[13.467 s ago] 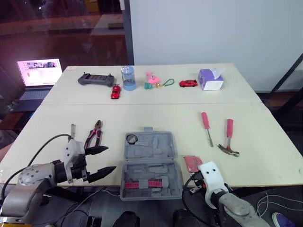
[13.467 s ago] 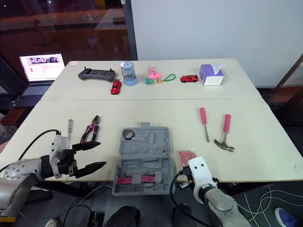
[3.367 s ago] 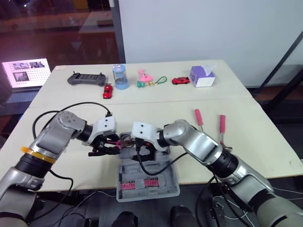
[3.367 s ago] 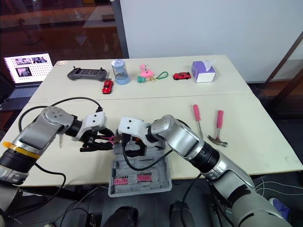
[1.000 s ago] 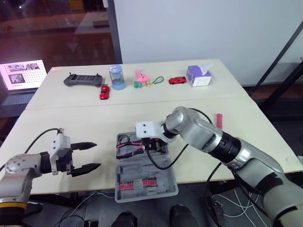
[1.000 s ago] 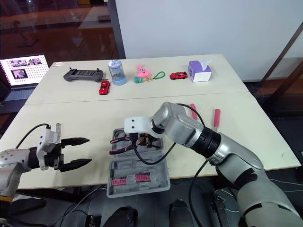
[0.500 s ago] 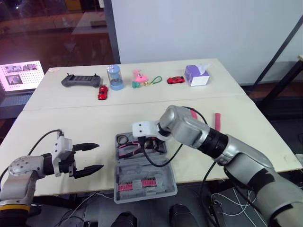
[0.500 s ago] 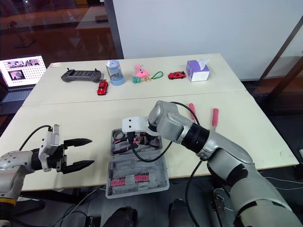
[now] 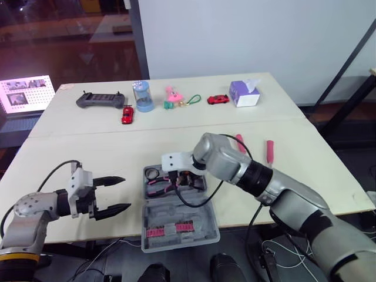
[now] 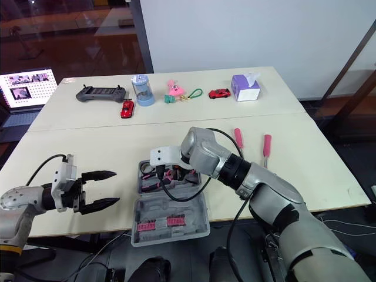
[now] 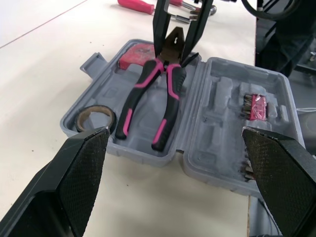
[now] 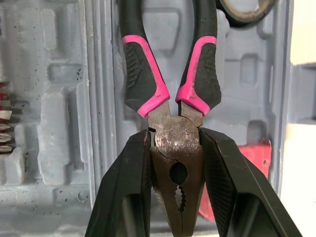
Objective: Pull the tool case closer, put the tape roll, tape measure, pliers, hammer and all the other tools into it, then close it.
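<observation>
Pliers point(image 12: 170, 134): pink-black grips, possibly rusty.

The case point(image 11: 227, 98) is matt grey moulded plastic, speckled with dirt. The pliers point(image 12: 173, 143) have a dull, worn metal head (spotted dark) and partly ribbed pink-and-black grips. The tabletop point(image 11: 39, 74) is smooth and matt. The right hand point(image 12: 174, 136) has black plastic fingers point(image 12: 123, 197).

the open tool case point(image 9: 202, 214) sits at the table's point(image 9: 88, 153) near edge, centre. the pliers point(image 12: 143, 89) lie in its far half, with the tape roll point(image 11: 80, 120) at that half's left end. the left gripper point(image 9: 126, 192) is left of the case, apart. the screwdriver point(image 9: 239, 143) and hammer point(image 9: 269, 150) lie right of it, side by side. the controller point(image 9: 100, 99), cup point(image 9: 143, 97) and tissue box point(image 9: 245, 93) line the far side.
</observation>
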`<state>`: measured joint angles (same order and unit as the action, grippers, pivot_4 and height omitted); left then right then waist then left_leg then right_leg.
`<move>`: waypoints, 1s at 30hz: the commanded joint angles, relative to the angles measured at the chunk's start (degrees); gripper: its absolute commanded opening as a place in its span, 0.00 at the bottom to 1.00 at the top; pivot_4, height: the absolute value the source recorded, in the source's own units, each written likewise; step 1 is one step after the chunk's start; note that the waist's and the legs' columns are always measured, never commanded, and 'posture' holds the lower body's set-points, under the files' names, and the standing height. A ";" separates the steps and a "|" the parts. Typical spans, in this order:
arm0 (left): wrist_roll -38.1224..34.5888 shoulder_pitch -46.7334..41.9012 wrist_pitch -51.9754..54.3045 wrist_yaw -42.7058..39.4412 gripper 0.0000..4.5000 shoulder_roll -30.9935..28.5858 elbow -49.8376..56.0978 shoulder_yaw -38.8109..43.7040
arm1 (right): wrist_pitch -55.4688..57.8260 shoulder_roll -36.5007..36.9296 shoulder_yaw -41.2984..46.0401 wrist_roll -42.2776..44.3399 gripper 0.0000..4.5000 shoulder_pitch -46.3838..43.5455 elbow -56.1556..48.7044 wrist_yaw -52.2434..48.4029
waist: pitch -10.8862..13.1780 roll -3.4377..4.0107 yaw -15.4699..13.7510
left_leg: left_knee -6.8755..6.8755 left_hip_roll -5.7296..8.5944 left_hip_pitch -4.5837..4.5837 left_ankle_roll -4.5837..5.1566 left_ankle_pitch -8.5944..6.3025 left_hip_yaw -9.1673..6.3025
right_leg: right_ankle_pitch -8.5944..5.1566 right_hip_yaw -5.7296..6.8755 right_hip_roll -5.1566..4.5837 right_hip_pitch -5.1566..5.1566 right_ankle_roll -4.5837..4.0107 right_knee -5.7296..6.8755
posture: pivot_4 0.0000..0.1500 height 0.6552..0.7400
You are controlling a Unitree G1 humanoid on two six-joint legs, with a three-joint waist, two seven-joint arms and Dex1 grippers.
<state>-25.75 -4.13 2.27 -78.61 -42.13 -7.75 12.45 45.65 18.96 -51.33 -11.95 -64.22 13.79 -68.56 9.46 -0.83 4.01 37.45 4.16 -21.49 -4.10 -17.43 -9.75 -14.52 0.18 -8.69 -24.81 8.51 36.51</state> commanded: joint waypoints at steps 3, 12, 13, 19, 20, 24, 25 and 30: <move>-1.25 0.08 0.34 0.92 1.00 -0.43 1.57 0.81 | -1.52 -1.75 0.52 -1.63 0.22 -0.12 0.53 0.09 | 0.00 0.00 0.00 | 0.00 0.00 0.00 0.00 0.00 0.00 | 0.00 0.00 0.00 0.00 0.00 0.00 | 1.00 1.00; -1.30 0.43 1.34 2.16 1.00 -0.53 2.75 0.93 | -3.66 -2.53 0.73 -3.33 0.22 1.54 3.62 1.03 | 0.00 0.01 0.00 | -0.02 0.00 0.01 0.00 0.00 0.00 | 0.00 0.00 0.00 0.00 0.00 0.00 | 1.00 1.00; -1.31 0.41 1.45 2.24 1.00 -0.56 2.79 0.94 | -3.85 -2.53 0.71 -3.51 0.22 1.72 3.68 1.01 | 0.00 0.01 0.00 | -0.02 0.00 0.01 0.00 0.00 0.00 | 0.00 0.00 0.00 0.00 0.00 0.00 | 1.00 1.00; -1.09 -0.04 1.72 2.83 1.00 -0.74 2.46 0.73 | -4.74 -3.16 1.16 -4.14 0.22 3.07 4.03 1.48 | -0.01 0.01 0.00 | -0.01 0.00 0.01 0.00 0.00 0.00 | 0.00 0.00 0.00 0.01 0.00 0.00 | 1.00 1.00; -1.03 -0.13 1.71 2.95 1.00 -0.74 2.37 0.70 | -4.83 -3.27 1.44 -4.10 0.33 3.34 4.17 1.57 | -0.01 0.01 -0.01 | -0.01 0.00 0.02 0.00 0.00 0.00 | 0.00 0.00 0.00 0.00 0.00 0.00 | 1.00 1.00; -0.91 -0.43 1.84 3.17 1.00 -0.77 2.05 0.63 | -4.89 -3.94 3.71 -3.18 0.73 4.09 3.90 2.30 | -0.01 0.00 -0.01 | -0.02 0.00 0.02 0.00 0.00 0.00 | 0.00 0.00 0.00 0.01 0.00 0.00 | 1.00 1.00; -0.93 -0.47 1.93 3.16 1.00 -0.78 2.04 0.64 | -4.55 -4.38 4.84 -2.72 0.83 4.00 3.84 2.77 | -0.01 0.00 0.00 | -0.02 0.00 0.03 0.00 0.00 -0.01 | 0.00 0.00 0.01 0.02 0.00 0.00 | 1.00 1.00; -0.72 -0.83 1.91 3.11 1.00 -0.77 1.36 0.56 | -2.73 -5.69 9.65 -1.11 0.83 3.23 2.15 3.86 | -0.01 0.01 0.01 | -0.04 -0.01 0.02 0.00 0.00 0.00 | 0.00 0.00 0.01 -0.01 0.00 0.00 | 1.00 1.00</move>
<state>-25.74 -4.77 4.52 -75.41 -42.15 -6.61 12.43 42.38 13.91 -44.05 -13.97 -59.65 18.07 -65.01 9.44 -0.82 4.02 37.41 4.16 -21.47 -4.11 -17.43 -9.75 -14.52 0.17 -8.69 -24.81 8.50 36.51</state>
